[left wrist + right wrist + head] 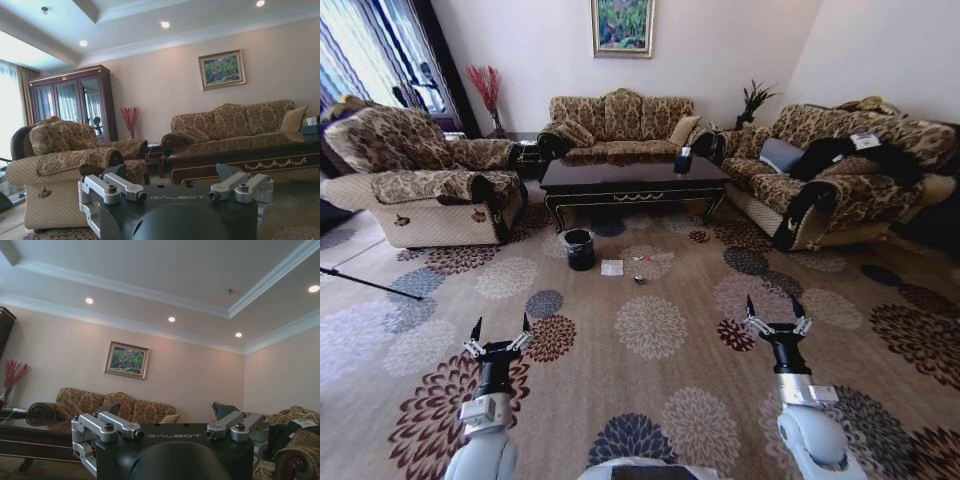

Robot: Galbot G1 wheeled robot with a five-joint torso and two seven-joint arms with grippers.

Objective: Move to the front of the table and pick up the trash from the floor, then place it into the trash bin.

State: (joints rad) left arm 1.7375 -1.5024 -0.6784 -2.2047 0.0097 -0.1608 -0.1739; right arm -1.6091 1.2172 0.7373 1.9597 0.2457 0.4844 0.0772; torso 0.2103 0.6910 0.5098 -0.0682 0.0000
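Black and silver grippers: we are holding the left gripper (501,330) and the right gripper (776,309) low in front of us over the floor (650,330), both spread wide and gripping nothing.
Arms: we are seeing them cut off at the lower edge of the head view.
Floor: tan carpet with round flower medallions is lying bare between the grippers and the litter.
Trash: the white napkin (611,267) is lying flat on the carpet just beside the trash bin (579,249); the scraps (642,262) near it are too small for us to tell apart.
Trash bin: it is standing upright on the carpet near the front left leg of the table (635,178).
Table: a small box is sitting near its right end, too far to identify.
Left wrist view: we are looking across the left gripper's (176,181) spread fingers at the table (250,152) edge-on, the litter hidden below.
Right wrist view: the right gripper (170,417) is pointing at the far wall and ceiling, with one table corner (30,437) cut off.
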